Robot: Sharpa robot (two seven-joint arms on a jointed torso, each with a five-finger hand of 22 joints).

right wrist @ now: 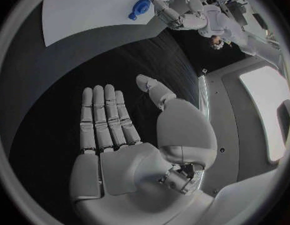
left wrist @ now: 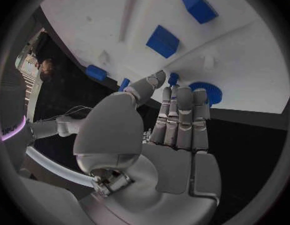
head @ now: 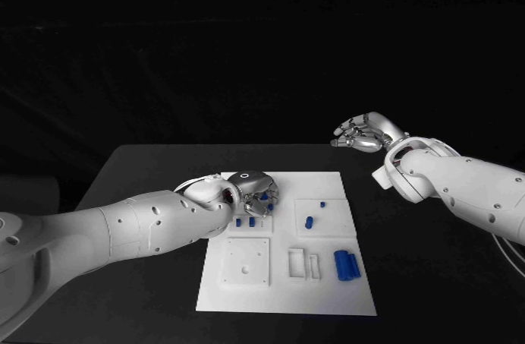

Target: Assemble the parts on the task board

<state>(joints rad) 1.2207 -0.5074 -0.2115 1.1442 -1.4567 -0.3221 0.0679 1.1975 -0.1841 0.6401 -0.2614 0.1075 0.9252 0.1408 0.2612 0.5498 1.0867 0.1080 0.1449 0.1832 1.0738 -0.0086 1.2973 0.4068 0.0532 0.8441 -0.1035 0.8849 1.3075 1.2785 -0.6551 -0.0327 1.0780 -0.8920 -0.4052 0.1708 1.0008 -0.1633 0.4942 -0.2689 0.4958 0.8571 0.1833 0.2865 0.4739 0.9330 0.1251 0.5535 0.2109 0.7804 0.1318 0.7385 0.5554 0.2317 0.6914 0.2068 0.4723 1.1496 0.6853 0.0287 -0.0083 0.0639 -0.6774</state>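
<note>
The white task board (head: 287,287) lies in the middle of the black table. My left hand (head: 247,190) hovers over its far left corner, fingers held curled and together. Its fingertips (left wrist: 180,92) end right beside a small blue piece (left wrist: 174,78) and a round blue toothed part (left wrist: 206,92); nothing sits in the palm. Two blue blocks (left wrist: 162,41) lie farther along the board. In the head view a blue cylinder (head: 347,264) lies on the board's near right, and a small blue part (head: 309,222) rests at its middle. My right hand (head: 366,131) floats flat and empty beyond the board's far right corner.
Small blue pegs (head: 248,222) stand in the board's left part. A square white recessed plate (head: 247,262) and a white bracket (head: 304,263) sit on the near half. Bare black table (right wrist: 70,70) spreads under my right hand.
</note>
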